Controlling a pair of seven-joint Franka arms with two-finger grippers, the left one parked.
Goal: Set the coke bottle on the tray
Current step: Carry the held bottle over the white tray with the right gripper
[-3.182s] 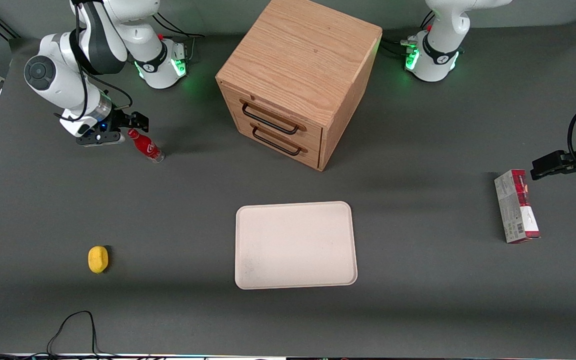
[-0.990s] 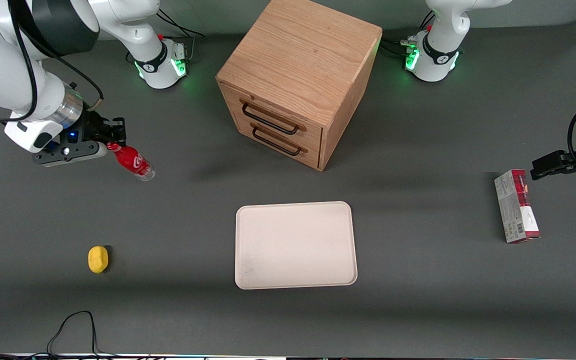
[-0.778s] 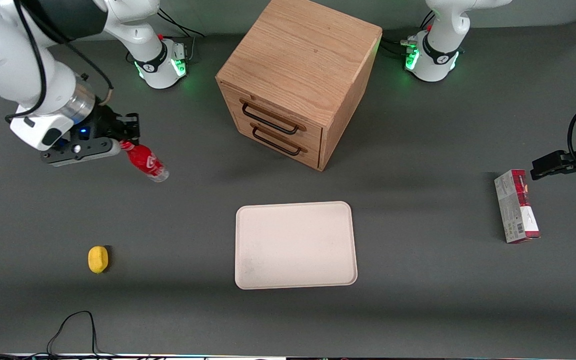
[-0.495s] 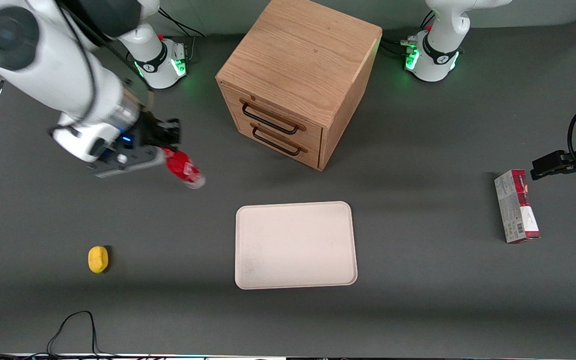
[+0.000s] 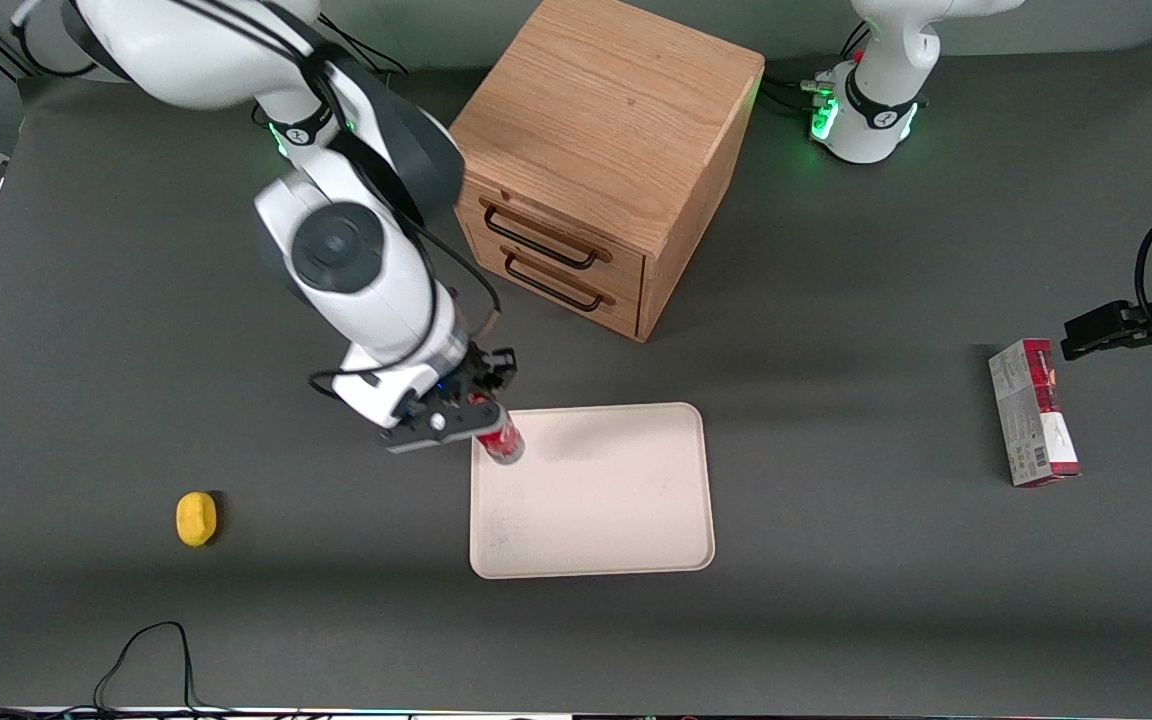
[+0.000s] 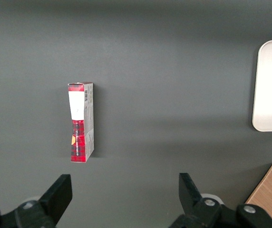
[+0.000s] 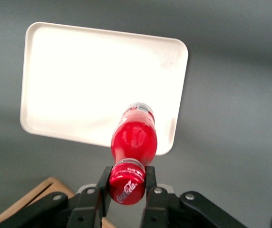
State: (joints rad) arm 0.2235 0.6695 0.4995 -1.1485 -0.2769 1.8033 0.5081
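Observation:
My right gripper (image 5: 479, 404) is shut on the red cap of the coke bottle (image 5: 501, 440) and holds it in the air. The bottle hangs over the corner of the cream-white tray (image 5: 616, 510) that lies nearest the drawer cabinet and the working arm's end. In the right wrist view the bottle (image 7: 134, 137) hangs below the gripper (image 7: 127, 185), its clear base over the tray (image 7: 79, 80) near a corner. The black fingers (image 7: 103, 185) press the cap from both sides.
A wooden two-drawer cabinet (image 5: 596, 150) stands farther from the front camera than the tray. A yellow lemon (image 5: 196, 519) lies toward the working arm's end. A red-and-grey carton box (image 5: 1033, 412) lies toward the parked arm's end, also in the left wrist view (image 6: 81, 121).
The gripper has lifted the bottle from the table near the working arm's base and carried it toward the tray; it now hangs over the tray's corner.

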